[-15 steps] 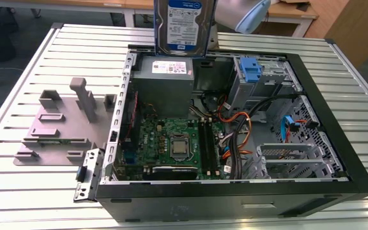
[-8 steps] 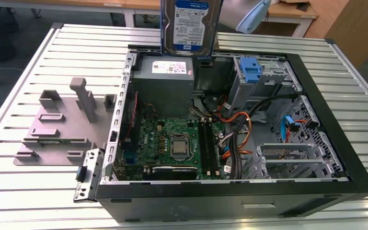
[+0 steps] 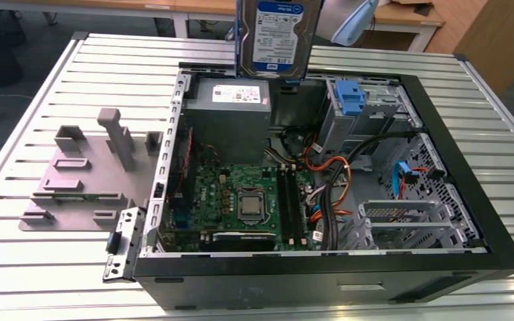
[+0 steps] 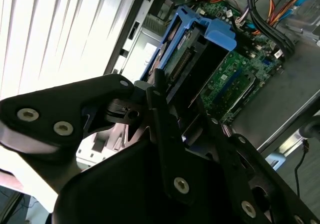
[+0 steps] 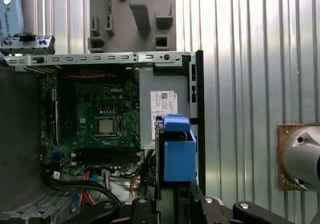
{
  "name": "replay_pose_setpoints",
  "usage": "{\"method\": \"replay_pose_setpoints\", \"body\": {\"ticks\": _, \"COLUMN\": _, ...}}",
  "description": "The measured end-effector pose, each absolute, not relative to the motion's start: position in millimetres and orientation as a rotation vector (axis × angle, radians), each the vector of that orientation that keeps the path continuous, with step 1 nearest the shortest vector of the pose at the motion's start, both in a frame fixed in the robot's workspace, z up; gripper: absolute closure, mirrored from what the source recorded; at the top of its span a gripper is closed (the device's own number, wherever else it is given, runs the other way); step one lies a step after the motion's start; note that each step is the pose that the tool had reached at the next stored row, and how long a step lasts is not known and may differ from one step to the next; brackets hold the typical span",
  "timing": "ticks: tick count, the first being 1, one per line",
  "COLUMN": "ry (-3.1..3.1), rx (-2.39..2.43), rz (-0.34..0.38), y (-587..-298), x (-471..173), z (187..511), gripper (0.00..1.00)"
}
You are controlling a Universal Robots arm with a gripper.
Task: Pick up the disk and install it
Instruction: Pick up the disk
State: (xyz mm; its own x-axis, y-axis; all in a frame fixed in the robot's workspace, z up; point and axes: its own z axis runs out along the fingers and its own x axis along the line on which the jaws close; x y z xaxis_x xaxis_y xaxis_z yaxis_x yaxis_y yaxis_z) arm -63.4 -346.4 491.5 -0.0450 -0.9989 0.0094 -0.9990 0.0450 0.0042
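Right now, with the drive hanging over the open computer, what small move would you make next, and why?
Probably a shift toward the exterior view's right: the pincer holds the disk above the grey power supply, while the drive cage with its blue bracket sits beside it.

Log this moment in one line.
tool: shut on disk | disk: held above open computer case, near its power supply end | install: not yet done
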Motion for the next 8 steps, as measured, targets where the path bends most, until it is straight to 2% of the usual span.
{"method": "replay_pose_setpoints", "body": {"ticks": 8, "ry": -2.264, "rx": 2.164, "rz": 0.005, "y": -346, "x": -50, "z": 491, "gripper": 0.65}}
